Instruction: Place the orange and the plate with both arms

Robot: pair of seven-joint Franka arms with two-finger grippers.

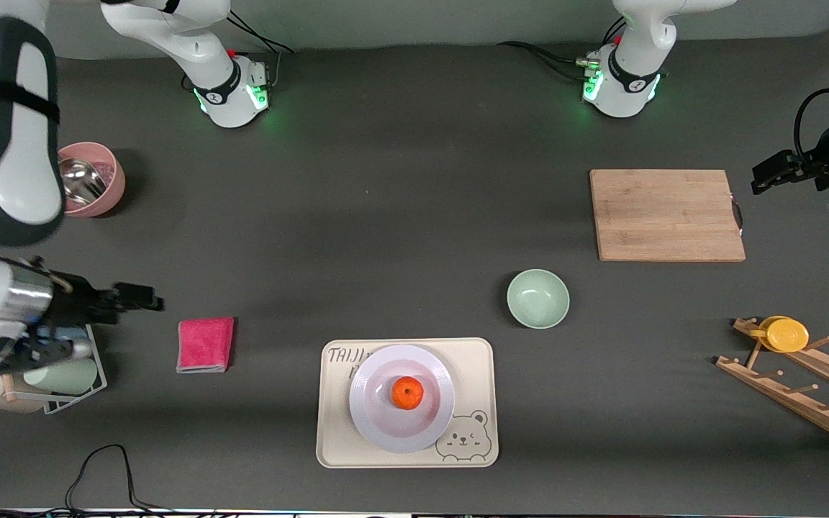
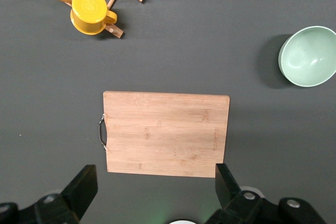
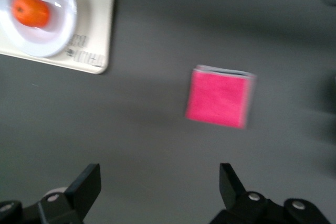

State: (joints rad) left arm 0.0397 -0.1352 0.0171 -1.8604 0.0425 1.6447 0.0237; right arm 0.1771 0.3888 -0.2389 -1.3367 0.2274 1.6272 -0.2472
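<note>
The orange [image 1: 407, 393] lies in the middle of the white plate [image 1: 378, 421]. The plate rests on a beige bear tray [image 1: 472, 360] near the front camera. My right gripper [image 1: 139, 296] is open and empty, over the table at the right arm's end, beside a pink cloth [image 1: 205, 344]. The right wrist view shows its gripper [image 3: 160, 187] open, with the orange [image 3: 30, 10], the plate [image 3: 55, 38] and the tray [image 3: 100, 19] off to one side. My left gripper [image 1: 771, 173] is open and empty at the left arm's end, beside a wooden cutting board [image 1: 666, 214]. The left wrist view shows its gripper [image 2: 156, 190] by the board [image 2: 165, 132].
A mint-green bowl [image 1: 537, 298] sits between the tray and the cutting board. A wooden rack [image 1: 803, 385] with a yellow cup [image 1: 785, 334] stands at the left arm's end. A pink bowl [image 1: 101, 180] and a wire rack with cups [image 1: 62, 374] stand at the right arm's end.
</note>
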